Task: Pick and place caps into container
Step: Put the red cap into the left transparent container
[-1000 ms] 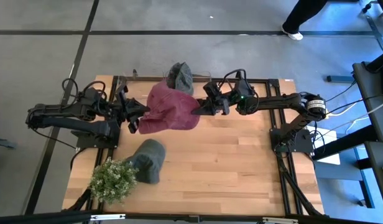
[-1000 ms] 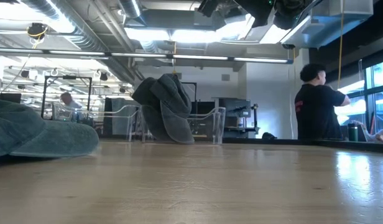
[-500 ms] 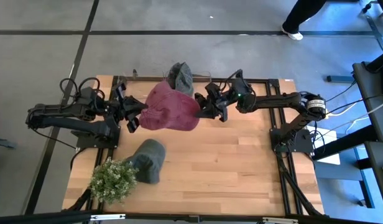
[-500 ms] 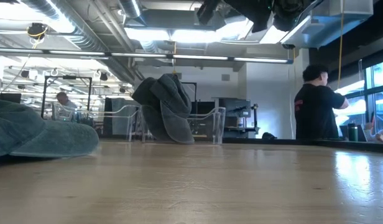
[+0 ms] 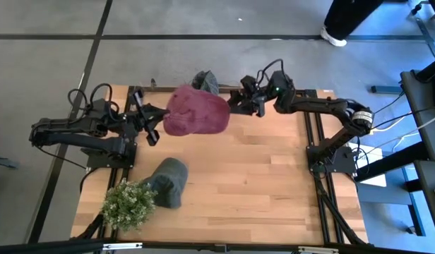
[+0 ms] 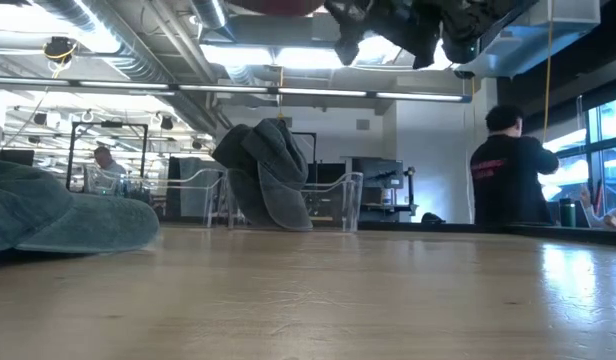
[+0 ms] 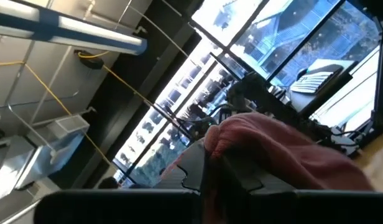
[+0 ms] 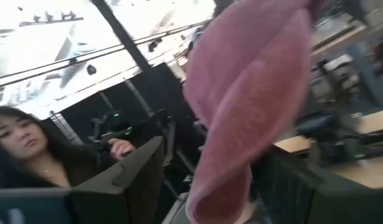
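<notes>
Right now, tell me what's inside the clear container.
In the low view, the container holds a grey-green cap slumped above its walls. From above, the maroon cap, held up by the left gripper, covers most of the bin, so anything else inside is hidden.

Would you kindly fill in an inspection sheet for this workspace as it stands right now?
Surface: wooden table, mostly bare on its right half.
Job's things: maroon cap held up between both arms near the far edge; one grey-green cap on the table near the plant; another grey-green cap in the clear container at the far edge.
Clutter: bushy green plant at the near left corner.
Grippers: left gripper at the maroon cap's left side, right gripper at its right side; only the left appears to grip it.
Cables: black cables looped on both arms.
Surroundings: a person in black standing beyond the table.
</notes>
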`<move>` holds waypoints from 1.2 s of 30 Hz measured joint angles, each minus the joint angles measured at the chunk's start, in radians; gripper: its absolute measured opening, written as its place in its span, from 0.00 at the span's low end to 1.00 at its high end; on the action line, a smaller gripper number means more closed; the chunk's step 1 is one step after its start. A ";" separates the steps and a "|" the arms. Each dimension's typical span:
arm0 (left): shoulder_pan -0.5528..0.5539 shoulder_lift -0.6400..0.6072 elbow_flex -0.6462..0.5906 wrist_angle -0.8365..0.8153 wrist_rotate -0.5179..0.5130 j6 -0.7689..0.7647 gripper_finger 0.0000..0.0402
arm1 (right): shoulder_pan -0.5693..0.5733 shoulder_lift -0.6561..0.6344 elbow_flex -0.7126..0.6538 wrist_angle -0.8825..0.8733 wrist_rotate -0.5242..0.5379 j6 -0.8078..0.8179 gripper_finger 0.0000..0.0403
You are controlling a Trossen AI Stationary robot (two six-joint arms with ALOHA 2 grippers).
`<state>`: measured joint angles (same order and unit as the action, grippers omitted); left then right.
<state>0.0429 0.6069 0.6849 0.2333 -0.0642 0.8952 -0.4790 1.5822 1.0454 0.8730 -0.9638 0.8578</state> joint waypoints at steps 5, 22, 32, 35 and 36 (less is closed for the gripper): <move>-0.002 -0.027 0.000 0.008 0.016 -0.005 0.04 | -0.068 -0.002 0.000 -0.230 0.001 -0.156 0.58; 0.216 -0.079 0.017 -0.268 -0.150 -0.050 0.04 | -0.107 -0.001 0.000 -0.542 0.159 -0.475 0.58; 0.574 0.000 0.183 -0.546 0.090 -0.073 0.04 | -0.107 0.000 0.000 -0.542 0.159 -0.511 0.58; 0.665 0.025 0.193 -0.582 0.116 -0.052 0.04 | -0.107 0.000 0.000 -0.544 0.159 -0.526 0.58; 0.691 0.037 0.193 -0.593 0.116 -0.040 0.04 | -0.107 0.000 0.000 -0.544 0.159 -0.526 0.58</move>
<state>0.7340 0.6436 0.8783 -0.3599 0.0523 0.8547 -0.5861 1.5822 1.0451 0.3294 -0.8043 0.3317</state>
